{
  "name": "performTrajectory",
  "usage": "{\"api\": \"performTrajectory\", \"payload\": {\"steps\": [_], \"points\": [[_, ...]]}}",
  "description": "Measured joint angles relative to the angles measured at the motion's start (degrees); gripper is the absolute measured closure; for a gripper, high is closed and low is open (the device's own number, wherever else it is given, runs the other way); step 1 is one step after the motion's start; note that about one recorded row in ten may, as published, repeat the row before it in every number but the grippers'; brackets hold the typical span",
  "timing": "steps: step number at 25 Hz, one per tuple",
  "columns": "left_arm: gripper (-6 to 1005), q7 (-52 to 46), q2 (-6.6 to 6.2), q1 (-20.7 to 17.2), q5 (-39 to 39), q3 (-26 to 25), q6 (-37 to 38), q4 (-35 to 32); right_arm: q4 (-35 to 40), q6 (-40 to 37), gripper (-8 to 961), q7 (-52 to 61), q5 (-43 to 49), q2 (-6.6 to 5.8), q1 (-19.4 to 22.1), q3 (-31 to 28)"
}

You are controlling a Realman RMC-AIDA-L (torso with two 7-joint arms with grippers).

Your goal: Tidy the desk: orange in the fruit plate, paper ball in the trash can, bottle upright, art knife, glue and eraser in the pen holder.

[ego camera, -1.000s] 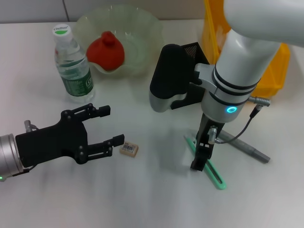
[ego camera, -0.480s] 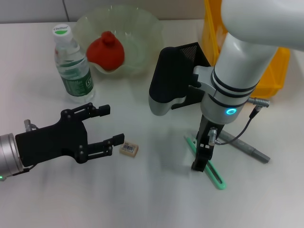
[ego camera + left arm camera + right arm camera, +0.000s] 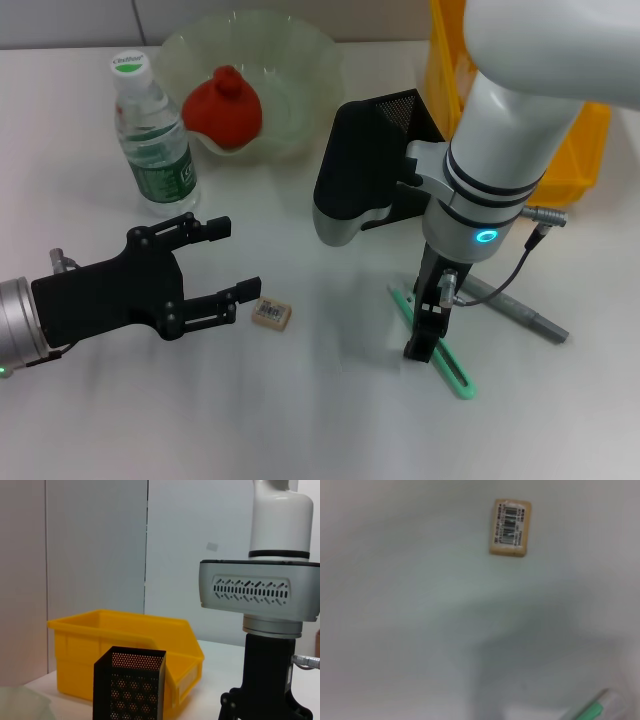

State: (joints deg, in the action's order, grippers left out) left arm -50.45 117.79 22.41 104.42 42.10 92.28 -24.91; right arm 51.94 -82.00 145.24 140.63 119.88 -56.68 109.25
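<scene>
Right gripper: down at the table, its black fingers pressed together on the green knife; the knife lies flat on the white table, and its tip shows at the edge of the right wrist view.
Left gripper: low over the table at the robot's left, its 2 black fingers spread wide and holding nothing.
Eraser: small tan block with a barcode label, flat on the table just beside the lower finger of the left gripper, not touching it; well apart from the knife.
Bottle: standing upright with a green label and white cap, near the bowl.
Bowl: pale green and see-through, at the far side of the table, with a red-orange fruit inside.
Pen holder: black mesh, upright, partly hidden behind the right arm; it stands in front of a yellow bin.
Grey stick: lies on the table by the right gripper; cannot tell whether it is the glue.
</scene>
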Motion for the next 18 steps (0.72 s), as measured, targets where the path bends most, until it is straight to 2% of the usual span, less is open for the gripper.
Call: {"api": "performTrajectory", "payload": {"steps": [10,14,18], "points": [[215,0.00,-0.03,0.12,0.00,-0.09,0.00,-0.11,0.61,0.12,220,0.00,0.63,0.00,0.10,0.12],[215,0.00,-0.09,0.18,0.00,-0.09,0.00,-0.14,0.71,0.12,457,0.00,0.90,0.00,0.16,0.20],[215,0.00,-0.10,0.27,0.00,-0.09,0.00,-0.19,0.71,0.11,598,0.00,0.92,0.00,0.17,0.20]]}}
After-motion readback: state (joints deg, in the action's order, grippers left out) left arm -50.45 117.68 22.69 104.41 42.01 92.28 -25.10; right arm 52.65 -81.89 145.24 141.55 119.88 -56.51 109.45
